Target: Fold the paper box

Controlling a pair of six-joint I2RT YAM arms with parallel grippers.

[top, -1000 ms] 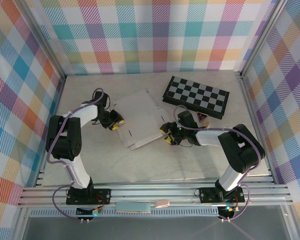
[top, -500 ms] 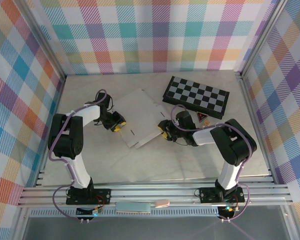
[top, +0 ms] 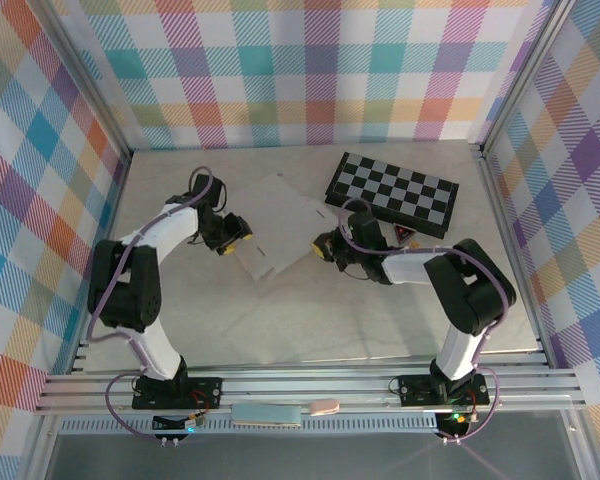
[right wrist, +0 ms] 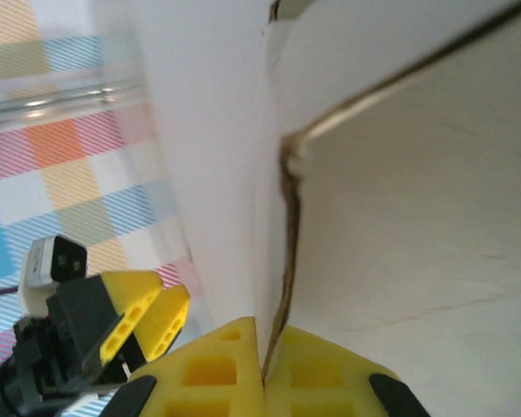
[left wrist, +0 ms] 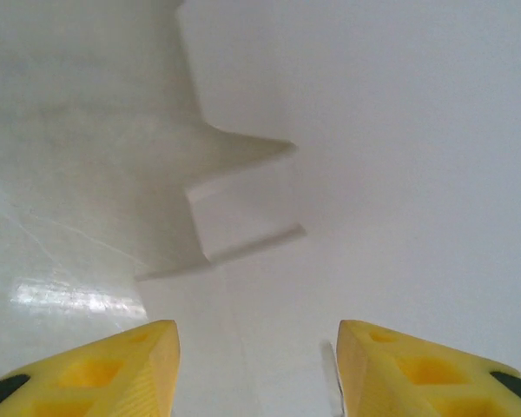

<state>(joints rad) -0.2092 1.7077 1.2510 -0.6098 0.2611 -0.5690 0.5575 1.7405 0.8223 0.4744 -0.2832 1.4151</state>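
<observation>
Right pincer point(right wrist: 262, 347) was clamped shut on the right edge of the paper box point(top: 280, 222). The thin cardboard ran up between my pads and that edge looked lifted off the table point(top: 280, 320), I judged to start raising a side. Left pincer point(left wrist: 256, 347) stood with its fingers apart at the sheet's opposite side, gripping nothing, a notched flap just ahead. It was probably placed there to steady or catch that side. The box was a mostly flat cut-out, mid-table between both pincers, near the checkerboard point(top: 392, 193) but not touching it. Surface: pale, faintly marbled, smooth, glossy in patches. Room: plaid walls point(top: 280, 70) in many colours on three sides.
</observation>
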